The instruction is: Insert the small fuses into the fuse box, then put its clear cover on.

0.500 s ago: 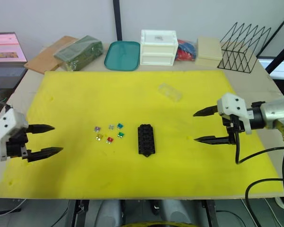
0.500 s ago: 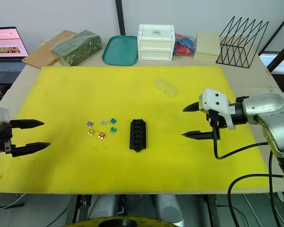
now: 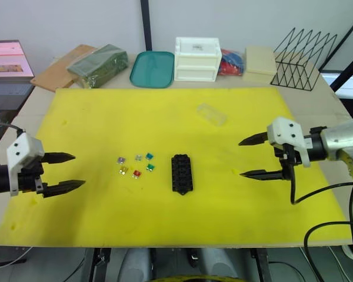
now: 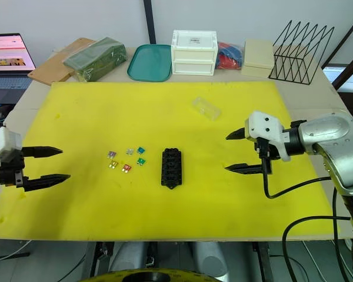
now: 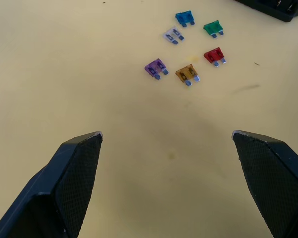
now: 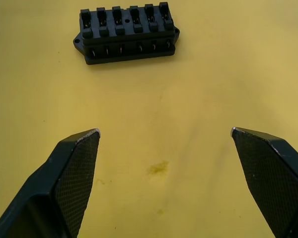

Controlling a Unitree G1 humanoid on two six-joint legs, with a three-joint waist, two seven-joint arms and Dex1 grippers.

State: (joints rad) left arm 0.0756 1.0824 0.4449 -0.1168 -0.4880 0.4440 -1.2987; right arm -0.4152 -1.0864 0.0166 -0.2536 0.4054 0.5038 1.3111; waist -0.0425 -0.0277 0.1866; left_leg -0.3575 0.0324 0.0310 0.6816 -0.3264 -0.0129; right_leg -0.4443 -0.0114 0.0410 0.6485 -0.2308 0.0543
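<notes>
- Right now the small black rectangular plastic fuse box (image 4: 171, 167) with its two rows of slots lies flat near the middle of the yellow foam mat (image 4: 165, 111) that covers the tabletop (image 4: 326, 88); nothing touches it, and its slots look unfilled.
- Six tiny blade fuses (image 4: 127, 160) sit loose on the mat in a small cluster near the fuse box, on its left: purple (image 5: 156, 68), grey (image 5: 173, 34), teal-blue (image 5: 184, 18), green (image 5: 213, 28), red (image 5: 214, 55) and amber-yellow (image 5: 187, 74), each lying flat and apart from the others.
- Behind the fuse box and a little to its right, well apart from it, the clear rectangular plastic cover (image 4: 205, 108) rests on the mat.
- Left hand (image 4: 52, 164): its two black fingers are spread wide with nothing between them; it hovers to the left of the fuse cluster, well apart from the fuse box and pointing toward it.
- Right hand (image 4: 234, 151): likewise released, fingers wide and holding nothing, to the right of the fuse box with bare mat between them.
- Far behind the fuse box, along the back edge, stand a teal oval tray (image 4: 150, 62), a white plastic drawer box (image 4: 193, 53), a cream lidded box (image 4: 258, 57) and a black wire rack (image 4: 300, 53).
- Off to the back left are a green wrapped bundle (image 4: 95, 57) and a laptop (image 4: 9, 64).
</notes>
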